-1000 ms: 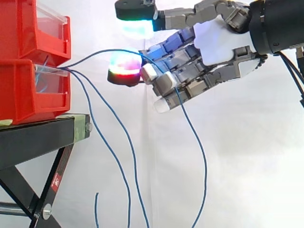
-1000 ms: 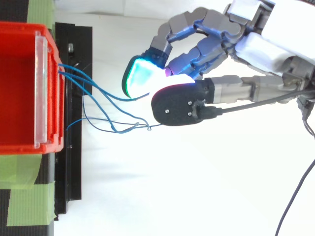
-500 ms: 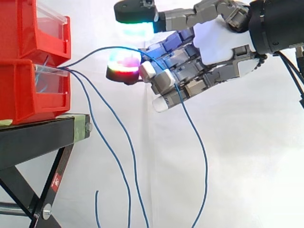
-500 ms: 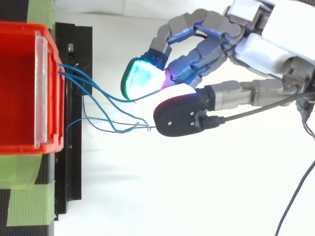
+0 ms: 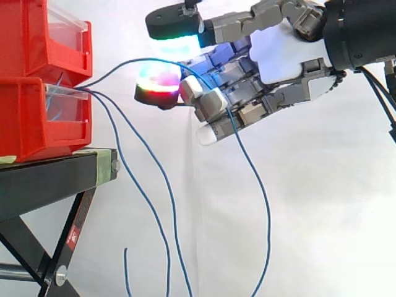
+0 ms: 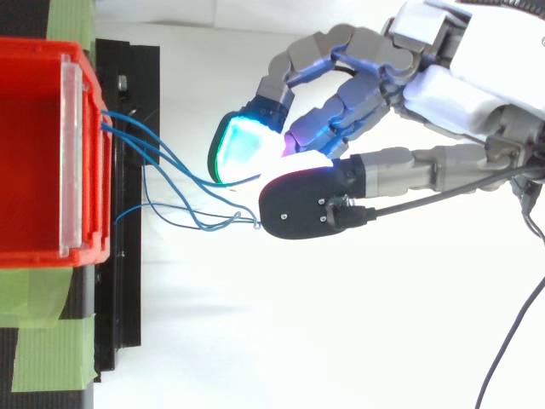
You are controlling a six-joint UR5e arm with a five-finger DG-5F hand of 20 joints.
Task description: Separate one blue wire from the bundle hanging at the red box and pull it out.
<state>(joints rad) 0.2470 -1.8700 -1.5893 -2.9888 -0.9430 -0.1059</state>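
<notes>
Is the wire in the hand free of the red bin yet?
No, the blue wire runs from the hand back into the lower red bin at its front.

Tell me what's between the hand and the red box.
In the side view, one blue wire arcs from red box to hand; the other wires droop below it.

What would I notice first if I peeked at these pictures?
Probably the big robot hand at the upper right of the side view, with its fingertips glowing green, cyan and red. Its fingers curl round one blue wire, which arcs over from the red bins on the black stand at the left and then dangles down. The other blue wires hang loose beside the stand.
</notes>
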